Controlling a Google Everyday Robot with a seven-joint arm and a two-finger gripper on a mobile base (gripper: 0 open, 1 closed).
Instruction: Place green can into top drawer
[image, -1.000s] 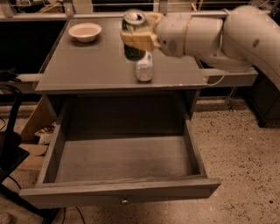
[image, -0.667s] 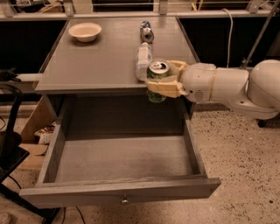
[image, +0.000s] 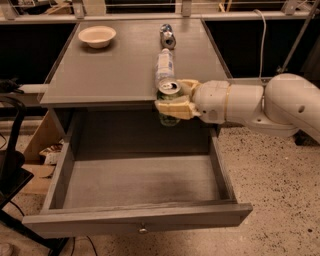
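My gripper (image: 171, 98) is shut on the green can (image: 169, 102), holding it upright by its sides with cream fingers (image: 175, 108). The can's silver top with pull tab faces up. It hangs in the air at the table's front edge, above the back of the open top drawer (image: 140, 182). The drawer is pulled fully out, with a round metal knob on its front panel. My white arm reaches in from the right.
On the grey table (image: 105, 75) lie a clear plastic bottle (image: 164, 62) on its side, a silver-blue can (image: 167, 36) behind it, and a white bowl (image: 97, 36) at the back left. A black chair (image: 10, 175) and a cardboard box (image: 42, 150) stand left of the drawer.
My gripper has carried the green can from high above the tabletop down and a little forward, past the bottle, to the table's front edge over the open drawer.
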